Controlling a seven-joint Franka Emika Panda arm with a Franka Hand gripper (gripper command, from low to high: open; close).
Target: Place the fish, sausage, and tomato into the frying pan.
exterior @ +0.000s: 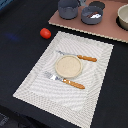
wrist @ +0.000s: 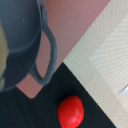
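Fingers first: only the gripper's tips show, at the top edge of the exterior view, so whether it's open, closed or carrying anything can't be told. The wrist view just looks down past where the fingers would be, and nothing held shows there.

What that camera does show is the tomato [wrist: 70, 111] sitting on the dark tabletop [wrist: 30, 112], just off the corner of the woven placemat [wrist: 102, 60] and near the edge of the pinkish board [wrist: 75, 22]. The grey pot [wrist: 20, 42] with its loop handle fills the other side of the frame.

In the exterior view the tomato [exterior: 45, 33] is alone on the black table, near the mat's far corner on the exterior view's left. So that one's clearly not done.

The frying pan [exterior: 92, 15] sits on the board at the back, beside the pot [exterior: 68, 8]. Inside it there's something white and a reddish smear, which looks like the fish [exterior: 93, 16] and probably the sausage, but it's too blurry to be sure.

Beige plate [exterior: 68, 65], knife [exterior: 77, 56] and fork [exterior: 64, 80] are on the mat, irrelevant here.

Best guess: two of three are in and the tomato is left. Camera's already near it.
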